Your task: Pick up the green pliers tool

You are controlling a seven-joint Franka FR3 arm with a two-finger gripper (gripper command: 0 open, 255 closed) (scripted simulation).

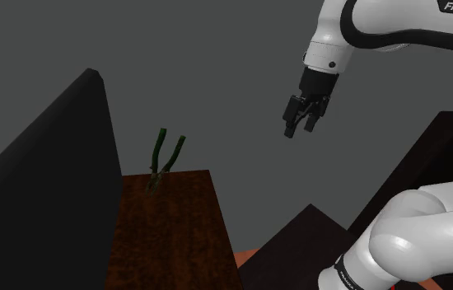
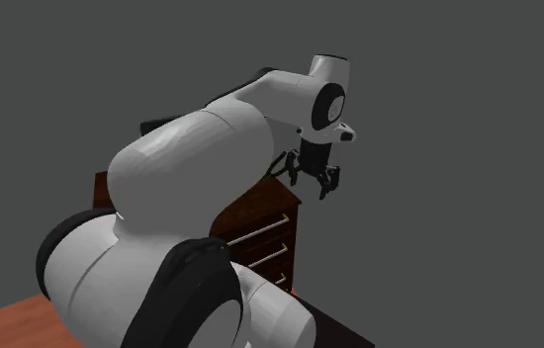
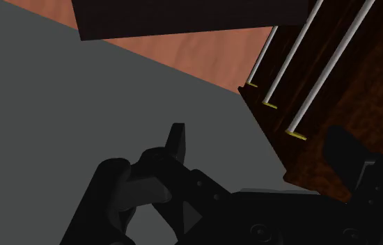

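Shoulder view: the white arm (image 1: 398,25) reaches in from the upper right with its wrist turned downward. The gripper (image 1: 299,130) hangs in mid-air, fingers apart and empty. It is well apart from the green pliers (image 1: 165,156), which stand on end at the far end of the wooden worktop (image 1: 175,239).

Second exterior view: the gripper points down beside a chest of drawers (image 2: 260,237).

Wrist view: the fingers (image 3: 175,143) stand wide, with nothing between them.
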